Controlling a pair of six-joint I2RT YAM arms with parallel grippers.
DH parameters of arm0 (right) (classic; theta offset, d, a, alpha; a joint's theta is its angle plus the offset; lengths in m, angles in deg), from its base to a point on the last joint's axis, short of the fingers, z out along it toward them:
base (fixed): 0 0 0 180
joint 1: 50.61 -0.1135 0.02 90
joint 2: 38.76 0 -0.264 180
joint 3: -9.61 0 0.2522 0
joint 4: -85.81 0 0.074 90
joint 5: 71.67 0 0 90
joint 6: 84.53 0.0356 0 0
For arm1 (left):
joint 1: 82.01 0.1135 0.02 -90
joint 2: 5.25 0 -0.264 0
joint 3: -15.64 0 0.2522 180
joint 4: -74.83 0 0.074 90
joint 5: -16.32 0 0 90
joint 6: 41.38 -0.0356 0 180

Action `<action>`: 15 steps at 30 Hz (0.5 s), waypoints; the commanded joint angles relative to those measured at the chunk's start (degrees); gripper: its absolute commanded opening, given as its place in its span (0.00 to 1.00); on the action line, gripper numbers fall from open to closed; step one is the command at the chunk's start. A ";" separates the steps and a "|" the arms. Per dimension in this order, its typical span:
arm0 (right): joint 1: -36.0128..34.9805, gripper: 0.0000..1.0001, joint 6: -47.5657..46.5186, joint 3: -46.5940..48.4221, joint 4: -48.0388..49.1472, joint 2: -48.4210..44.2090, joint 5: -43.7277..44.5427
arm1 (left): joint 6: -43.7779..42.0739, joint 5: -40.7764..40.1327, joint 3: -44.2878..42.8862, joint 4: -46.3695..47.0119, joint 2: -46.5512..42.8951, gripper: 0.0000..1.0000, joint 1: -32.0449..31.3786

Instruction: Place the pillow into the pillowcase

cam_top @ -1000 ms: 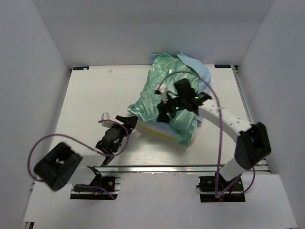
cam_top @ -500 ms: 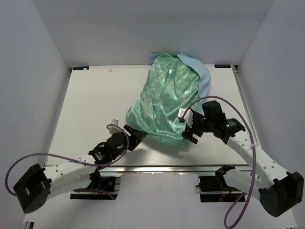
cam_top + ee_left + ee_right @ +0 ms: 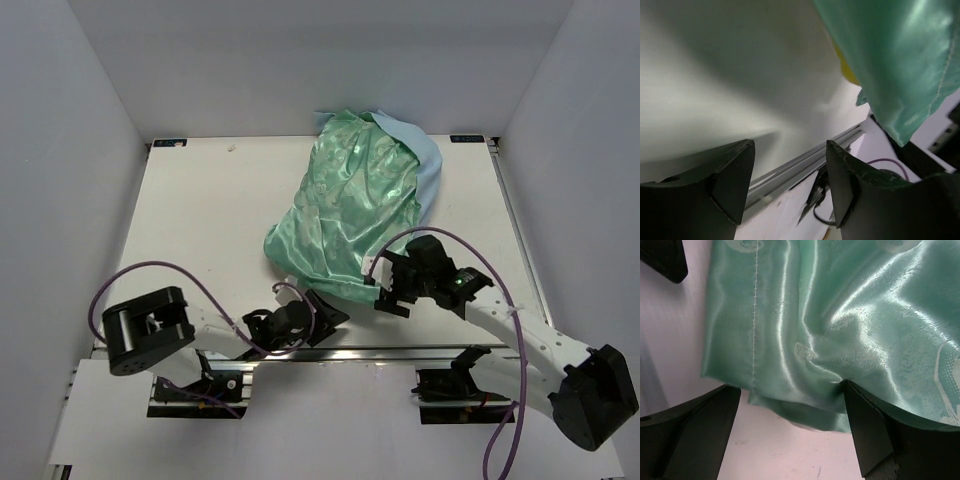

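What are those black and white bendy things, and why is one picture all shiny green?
Those are two robot arms. One picture looks down from above; two come from cameras on the wrists. On the white table lies a shiny green pillowcase; the all-green picture is the right wrist camera close to it. The pillow shows only a yellow edge peeking from under it. The black claws are the left end effector and the right end effector, both open, holding nothing.

Left table (image 3: pixel 200 220) free; pillowcase (image 3: pixel 350 210) blocks centre-right.
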 commanded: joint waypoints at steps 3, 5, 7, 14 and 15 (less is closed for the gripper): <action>-0.79 0.83 -3.68 -2.41 13.10 2.57 7.66 | 1.53 -3.47 -2.25 11.16 9.22 0.69 -0.24; -0.79 0.54 -3.60 -0.84 12.33 3.36 6.52 | 2.23 -4.00 -3.92 14.13 13.08 0.70 -0.32; -0.79 0.18 -2.28 2.92 9.61 3.71 3.98 | 2.93 -4.61 -4.54 18.52 15.29 0.70 -0.32; 0.00 0.00 4.93 14.70 -3.32 0.12 -10.26 | 3.37 -9.09 -5.16 34.33 23.47 0.71 -0.32; 0.08 0.00 5.80 15.68 -5.76 -0.06 -12.27 | 3.37 -11.01 -5.16 36.46 25.22 0.71 -0.24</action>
